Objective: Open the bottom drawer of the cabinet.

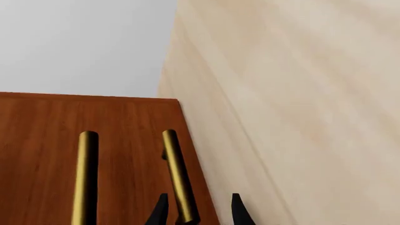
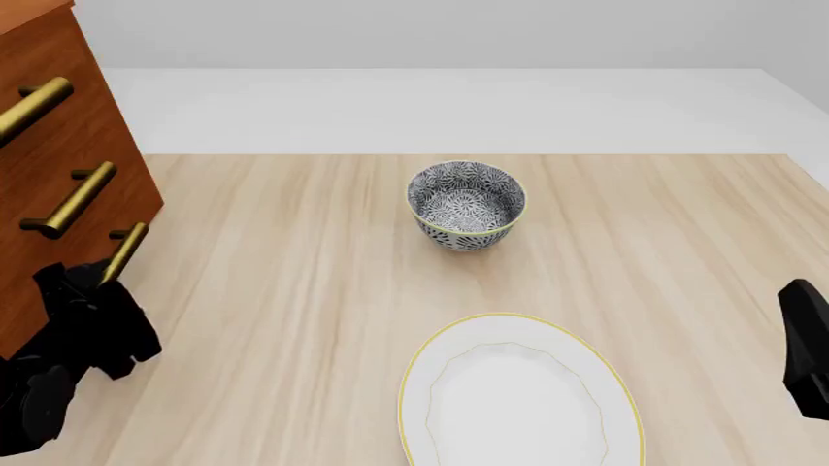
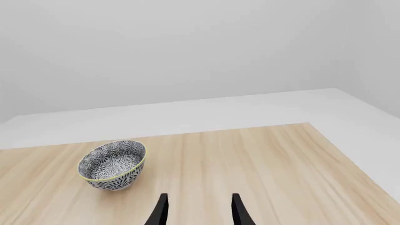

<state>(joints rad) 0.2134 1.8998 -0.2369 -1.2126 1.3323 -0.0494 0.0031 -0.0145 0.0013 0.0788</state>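
Matte black blocky left arm (image 2: 78,335), black right arm (image 2: 806,345), slim pointed black fingertips (image 3: 161,211)

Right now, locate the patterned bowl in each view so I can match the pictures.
Front view: the patterned bowl stands upright on the table, centre, beyond the plate.
Right wrist view: the bowl sits ahead of the open right claw, off to one side.
Left wrist view: not in it; only the cabinet front with brass handles and the table.
Shared landmark: the light wooden table.

Left gripper (image 1: 196,211) fingers spread; right gripper (image 3: 198,211) fingers likewise parted.
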